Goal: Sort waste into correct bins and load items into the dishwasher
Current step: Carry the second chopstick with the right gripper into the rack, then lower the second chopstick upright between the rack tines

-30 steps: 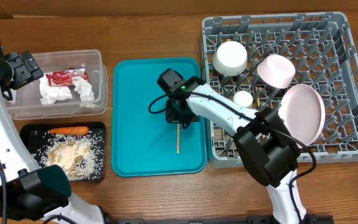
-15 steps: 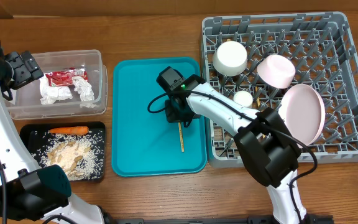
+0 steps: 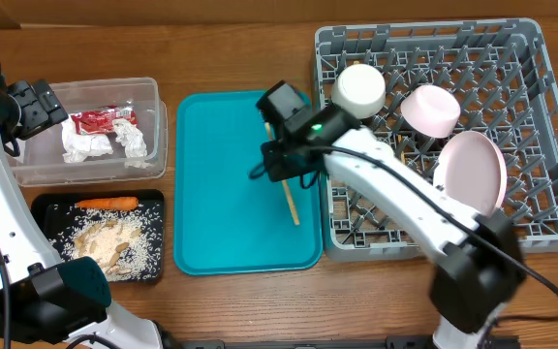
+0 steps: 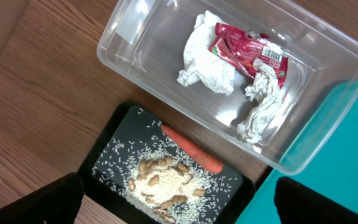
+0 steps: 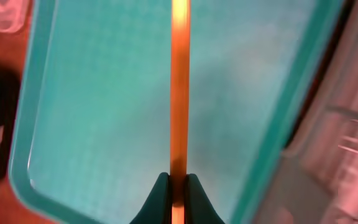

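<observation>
Wooden chopstick [image 3: 291,202] pinched between the closed fingers of my right claw [image 5: 179,186], its length slanting over the teal tray [image 3: 211,194] just beside the grey dish rack [image 3: 541,116]; a white bowl [image 3: 358,89] and a pink plate [image 3: 473,174] stand among the rack's pegs; my left claw [image 4: 179,182] hangs spread wide and empty above the clear tub [image 4: 135,37] of crumpled napkins [image 4: 204,62] and a red wrapper [image 4: 247,50], with a carrot [image 4: 191,149] and rice [image 4: 160,180] in the black tray [image 4: 110,168].
</observation>
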Robot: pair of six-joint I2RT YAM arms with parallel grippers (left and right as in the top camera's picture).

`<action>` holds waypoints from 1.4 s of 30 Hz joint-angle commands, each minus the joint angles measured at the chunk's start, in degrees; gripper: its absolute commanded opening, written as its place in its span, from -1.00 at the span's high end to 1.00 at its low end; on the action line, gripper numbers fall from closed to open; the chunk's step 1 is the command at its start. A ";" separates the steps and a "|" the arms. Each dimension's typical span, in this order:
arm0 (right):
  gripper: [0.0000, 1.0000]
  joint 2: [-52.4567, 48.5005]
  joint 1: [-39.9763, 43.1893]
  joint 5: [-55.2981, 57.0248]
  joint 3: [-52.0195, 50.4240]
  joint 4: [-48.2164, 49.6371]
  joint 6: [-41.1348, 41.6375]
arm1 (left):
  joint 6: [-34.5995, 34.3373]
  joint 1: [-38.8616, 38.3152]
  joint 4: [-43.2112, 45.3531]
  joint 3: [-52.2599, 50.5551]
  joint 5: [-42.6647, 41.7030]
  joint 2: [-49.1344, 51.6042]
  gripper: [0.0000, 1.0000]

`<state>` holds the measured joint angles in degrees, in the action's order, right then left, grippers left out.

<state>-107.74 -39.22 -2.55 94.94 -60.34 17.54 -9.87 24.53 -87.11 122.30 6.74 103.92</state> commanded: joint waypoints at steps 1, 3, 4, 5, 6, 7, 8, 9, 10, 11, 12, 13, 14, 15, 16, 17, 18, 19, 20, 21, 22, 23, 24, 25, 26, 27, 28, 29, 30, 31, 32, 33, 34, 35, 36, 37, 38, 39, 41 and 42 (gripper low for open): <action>0.93 6.75 3.52 3.15 1.90 -4.17 -4.57 | 0.87 0.04 -0.02 1.22 0.74 -0.92 -1.00; 0.93 8.72 5.95 3.82 1.90 -7.93 -5.92 | 0.90 0.04 -0.02 1.22 0.74 -0.92 -1.00; 0.93 9.62 7.37 3.82 1.90 -9.92 -6.62 | 0.87 0.04 -0.02 1.22 0.74 -0.92 -0.99; 0.93 10.47 9.03 3.85 1.90 -12.31 -7.41 | 0.87 0.04 -0.02 1.22 0.74 -0.92 -1.00; 0.93 11.34 11.21 4.02 1.90 -15.17 -8.28 | 0.87 0.04 -0.02 1.22 0.74 -0.92 -1.00; 0.92 11.74 12.79 4.00 1.90 -17.07 -8.92 | 0.87 0.04 -0.02 1.22 0.74 -0.92 -1.00; 0.92 11.98 15.21 4.02 1.90 -20.02 -9.75 | 0.87 0.04 -0.02 1.22 0.74 -0.92 -1.00; 0.92 11.98 16.92 4.02 1.90 -21.99 -10.49 | 0.87 0.04 -0.02 1.22 0.74 -0.92 -1.00; 0.92 11.93 18.64 4.04 1.86 -23.87 -10.95 | 0.87 0.04 -0.02 1.22 0.74 -0.92 -1.00; 0.92 11.82 20.04 4.02 1.84 -25.14 -11.65 | 0.87 0.04 -0.02 1.22 0.74 -0.92 -0.99; 0.92 11.76 21.46 4.02 1.84 -26.25 -12.13 | 0.87 0.04 -0.02 1.22 0.74 -0.92 -1.00; 0.92 11.72 22.73 4.02 1.84 -27.08 -12.83 | 0.87 0.04 -0.02 1.22 0.74 -0.92 -0.99; 0.92 11.67 23.96 4.11 1.84 -27.65 -13.33 | 0.87 0.04 -0.02 1.22 0.74 -0.92 -1.00; 0.92 11.63 25.33 4.59 1.84 -28.15 -13.35 | 0.87 0.04 -0.02 1.22 0.74 -0.92 -1.00; 0.92 11.61 26.38 5.20 1.84 -28.55 -13.33 | 0.87 0.04 -0.02 1.22 0.74 -0.92 -0.99; 0.92 11.58 27.52 6.01 1.79 -28.92 -13.40 | 0.87 0.04 -0.02 1.22 0.74 -0.92 -1.00; 0.92 11.58 28.15 6.32 1.79 -29.16 -13.57 | 0.87 0.04 -0.02 1.22 0.74 -0.92 -0.99; 0.92 11.56 29.20 6.56 1.77 -29.64 -13.60 | 0.87 0.04 -0.02 1.22 0.74 -0.92 -0.99; 0.92 11.50 29.68 6.54 1.77 -30.03 -14.01 | 0.87 0.04 -0.02 1.22 0.74 -0.92 -0.99; 0.92 11.47 30.21 6.54 1.77 -30.67 -14.78 | 0.87 0.04 -0.02 1.22 0.74 -0.92 -0.99; 0.92 11.37 30.47 6.56 1.77 -31.28 -15.13 | 0.87 0.04 0.00 1.22 0.74 -0.92 -0.99; 0.92 11.26 30.62 6.56 1.77 -31.95 -15.34 | 0.87 0.04 -0.02 1.22 0.74 -0.92 -1.00; 0.92 11.08 30.62 6.56 1.77 -32.70 -15.45 | 0.87 0.04 -0.02 1.22 0.74 -0.92 -0.99; 0.92 10.88 30.62 6.56 1.77 -33.16 -15.45 | 0.87 0.04 -0.02 1.22 0.74 -0.92 -1.00; 0.92 10.73 30.62 6.58 1.77 -33.59 -15.45 | 0.87 0.04 -0.02 1.22 0.74 -0.92 -1.00; 0.92 10.51 30.62 6.58 1.77 -34.07 -15.45 | 0.87 0.04 -0.02 1.22 0.74 -0.92 -0.99; 0.92 10.38 30.62 6.58 1.64 -34.34 -15.45 | 0.87 0.04 -0.02 1.22 0.74 -0.92 -1.00; 0.92 10.32 30.62 6.58 1.22 -34.40 -15.45 | 0.87 0.04 -0.02 1.22 0.74 -0.92 -0.99; 0.92 10.32 30.62 6.67 0.70 -34.36 -15.47 | 0.87 0.04 -0.02 1.22 0.74 -0.92 -1.00; 0.92 10.32 30.62 7.08 -0.07 -34.34 -15.47 | 0.87 0.04 -0.02 1.22 0.74 -0.92 -0.99; 0.92 10.32 30.62 7.63 -0.79 -34.34 -15.50 | 0.87 0.04 -0.02 1.22 0.74 -0.92 -1.00; 0.92 10.32 30.62 8.22 -1.53 -34.32 -15.50 | 0.87 0.04 -0.02 1.22 0.74 -0.92 -0.99; 0.92 10.32 30.62 8.63 -2.45 -34.03 -15.47 | 0.87 0.04 -0.02 1.22 0.74 -0.92 -1.00; 0.92 10.32 30.62 8.68 -3.32 -33.33 -15.45 | 0.87 0.04 -0.02 1.22 0.74 -0.92 -0.99; 0.92 10.32 30.62 8.72 -4.00 -32.79 -15.45 | 0.87 0.04 -0.02 1.22 0.74 -0.92 -1.00; 0.92 10.32 30.62 8.76 -4.63 -32.33 -15.47 | 0.87 0.04 -0.02 1.22 0.74 -0.92 -1.00; 0.92 10.32 30.62 8.79 -5.35 -31.85 -15.47 | 0.87 0.04 -0.02 1.22 0.74 -0.92 -0.99; 0.92 10.32 30.62 8.98 -6.16 -31.01 -15.47 | 0.87 0.04 -0.02 1.22 0.74 -0.92 -1.00; 0.92 10.32 30.62 9.01 -7.28 -29.31 -15.65 | 0.87 0.04 -0.02 1.22 0.74 -0.92 -1.00; 0.92 10.32 30.62 9.01 -7.82 -28.37 -15.93 | 0.87 0.04 -0.02 1.22 0.74 -0.92 -1.00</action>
<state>-97.08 -8.62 5.54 88.62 -90.61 2.48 -9.87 24.53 -87.11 122.30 6.72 103.92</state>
